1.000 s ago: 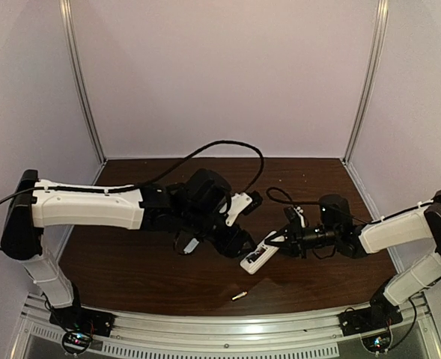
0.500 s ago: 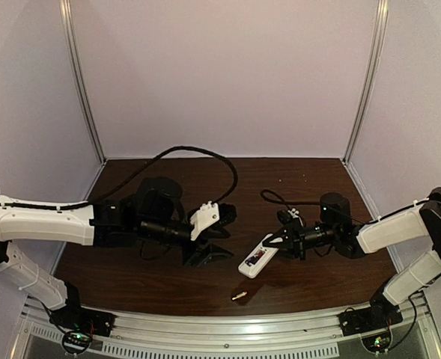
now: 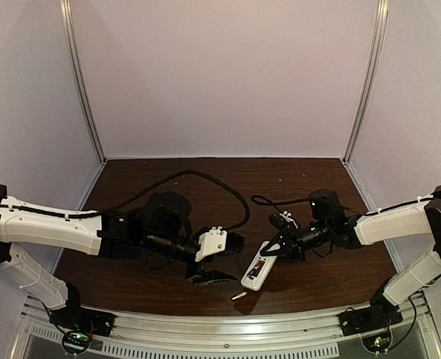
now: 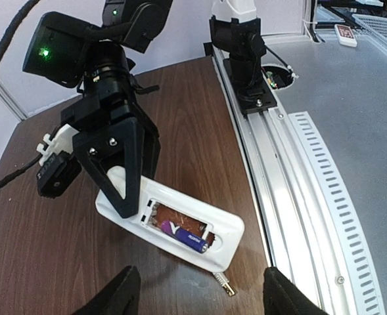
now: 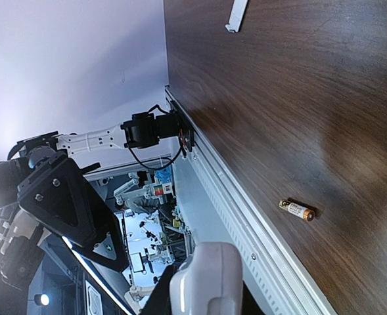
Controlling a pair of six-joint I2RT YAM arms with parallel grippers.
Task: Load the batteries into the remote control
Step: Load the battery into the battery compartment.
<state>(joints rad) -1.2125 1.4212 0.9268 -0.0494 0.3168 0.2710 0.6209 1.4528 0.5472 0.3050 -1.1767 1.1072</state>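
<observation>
The white remote control is back up above the dark table, held at its far end by my right gripper, which is shut on it. In the left wrist view the remote shows its open recess with the bluish-purple battery in one slot; the other slot is bare. The gold battery lies loose on the table by the near rail, just past the remote's free end; it also shows in the left wrist view and the right wrist view. My left gripper is open and empty, just left of the remote.
A thin white cover strip lies flat on the table farther in. The metal rail runs along the near table edge, close to the gold battery. Black cables loop over the table behind both grippers.
My left arm has drawn back to the left from over the remote and now sits open beside it. My right gripper has shifted the remote slightly toward the near rail.
</observation>
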